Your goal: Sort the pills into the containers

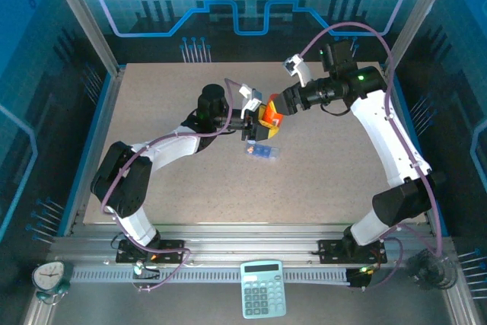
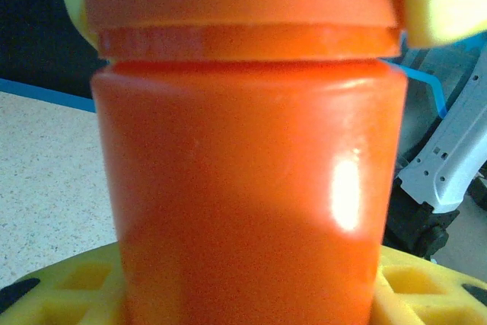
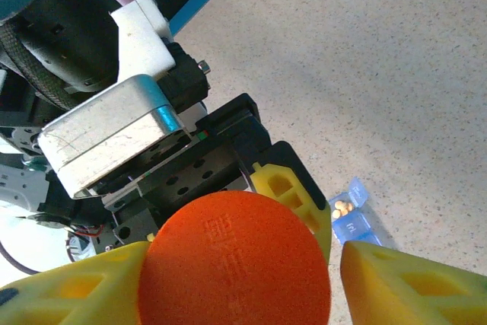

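My left hand (image 1: 253,121) clamped on orange bottle (image 2: 251,188) body, held above desk (image 1: 190,180); my right hand (image 1: 278,106) closing on its cap (image 3: 236,264). Blue pill box (image 1: 261,151) on desk just beneath bottle, pills (image 3: 344,207) in one open compartment

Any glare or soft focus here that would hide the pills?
Left wrist: the orange bottle sits very close, soft-edged, with a bright glare patch. Right wrist: the cap and yellow fingers are blurred; the pill box beyond is sharper, pills visible in one compartment. Top external: even light, pill box too small for detail.
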`<state>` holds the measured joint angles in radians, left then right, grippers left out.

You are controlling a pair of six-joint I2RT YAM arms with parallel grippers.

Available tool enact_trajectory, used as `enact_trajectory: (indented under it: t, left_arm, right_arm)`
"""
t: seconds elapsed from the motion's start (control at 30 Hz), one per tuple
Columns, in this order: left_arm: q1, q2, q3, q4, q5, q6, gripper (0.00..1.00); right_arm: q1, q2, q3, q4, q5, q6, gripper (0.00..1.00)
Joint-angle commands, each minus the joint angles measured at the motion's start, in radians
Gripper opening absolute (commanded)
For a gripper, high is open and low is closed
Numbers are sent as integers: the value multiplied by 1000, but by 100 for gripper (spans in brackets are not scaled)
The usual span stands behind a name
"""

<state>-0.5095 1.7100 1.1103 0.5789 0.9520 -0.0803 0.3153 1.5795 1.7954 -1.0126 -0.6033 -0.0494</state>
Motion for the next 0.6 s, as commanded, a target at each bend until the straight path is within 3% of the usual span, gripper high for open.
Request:
enact_trajectory:
  t: [0.0, 0.3, 0.43, 0.57]
  left_arm:
    - [10, -12, 39, 2, 38, -9, 0]
    - [9, -15, 45, 9, -4, -5, 0]
    - [-4, -34, 31, 23, -88, 27, 0]
    - [-37, -63, -11, 69, -217, 89, 0]
  right_arm:
    - [13, 1, 8, 8, -9, 14, 63]
    - [41, -32, -100, 93, 23, 108, 36]
    - [73, -58, -198, 190, 121, 240, 17]
    - [107, -104, -339, 341, 234, 433, 13]
